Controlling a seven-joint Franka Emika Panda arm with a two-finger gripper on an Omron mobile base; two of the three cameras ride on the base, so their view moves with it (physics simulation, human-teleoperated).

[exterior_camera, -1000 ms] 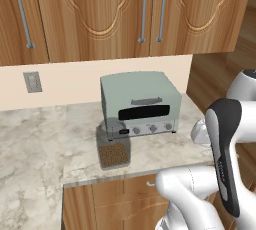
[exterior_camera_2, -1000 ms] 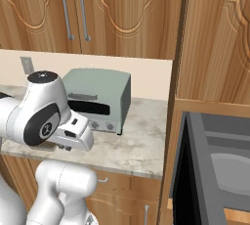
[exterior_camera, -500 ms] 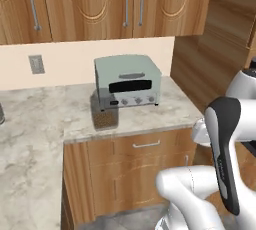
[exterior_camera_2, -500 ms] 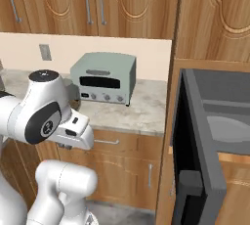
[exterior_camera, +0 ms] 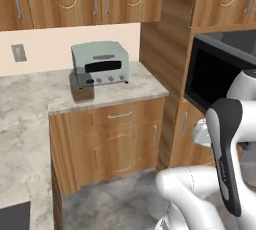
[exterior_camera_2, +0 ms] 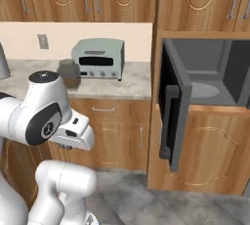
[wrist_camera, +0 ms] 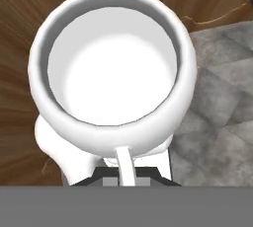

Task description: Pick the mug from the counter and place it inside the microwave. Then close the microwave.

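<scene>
The mug (wrist_camera: 113,73) is seen from above in the hand view, white inside and out, its round mouth open toward the camera and its rim close against the lens. It sits directly in front of the hand (wrist_camera: 126,174), whose dark base is glimpsed just beneath the mug's lower edge. A thin white strip, possibly the handle, runs down from the rim into that dark part. The fingers themselves are hidden by the mug, so whether they are clamped on it cannot be told from the pictures. Wooden cabinet fronts are seen behind the mug to the left and grey floor tiles (wrist_camera: 217,102) to the right.

In the left base view, a wall outlet (exterior_camera: 19,52) is set in the beige wall at far left. The tabletop (exterior_camera: 30,104) is spread below it, and a pale green toaster oven (exterior_camera: 99,63) stands on it near the back wall. A dark jar (exterior_camera: 82,89) is placed just beside the oven's left front corner. A drawer (exterior_camera: 120,115) is fitted under the tabletop edge.

Further right, the microwave (exterior_camera_2: 205,89) is built into the tall wooden cabinet, well apart from the toaster oven. Its door (exterior_camera_2: 173,109) is swung wide open toward the room, and the grey cavity with a round plate is exposed. The white arm (exterior_camera_2: 46,116) is folded low in front of the cabinets.
</scene>
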